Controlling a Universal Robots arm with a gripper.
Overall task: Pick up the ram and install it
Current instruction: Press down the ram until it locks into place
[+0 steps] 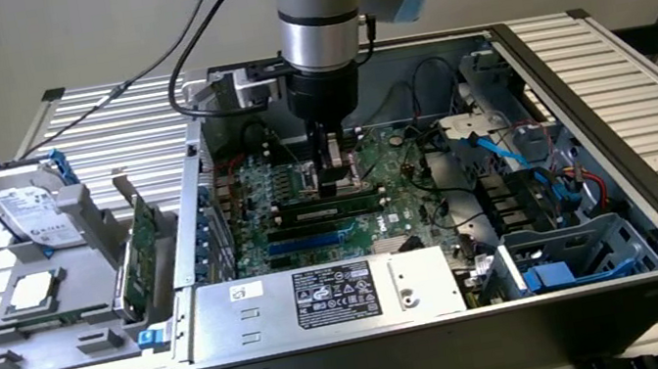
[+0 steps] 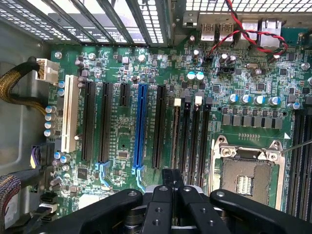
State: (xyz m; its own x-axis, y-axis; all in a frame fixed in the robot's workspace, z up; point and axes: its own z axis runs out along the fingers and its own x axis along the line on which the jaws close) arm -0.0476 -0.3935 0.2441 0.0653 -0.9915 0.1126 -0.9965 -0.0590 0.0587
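The open computer case [image 1: 578, 86] lies on the slatted table with its green motherboard [image 2: 122, 63] facing up. The ram [image 1: 328, 210] is a long narrow stick standing in one of the black memory slots [image 2: 196, 131]. In the wrist view the ram [image 2: 175, 134] is seen edge-on in the slot nearest the black expansion slots. My gripper [image 1: 332, 182] reaches down inside the case, over about the middle of the ram. Its fingers [image 2: 166, 181] are shut together. I cannot tell whether they touch the stick.
An empty processor socket [image 2: 248, 175] lies beside the memory slots, and a blue expansion slot [image 2: 141, 126] on their other side. A silver power supply [image 1: 321, 300] fills the case's near side. Outside, at the exterior view's left, stand a green card [image 1: 144, 248] and a hard drive [image 1: 31, 207].
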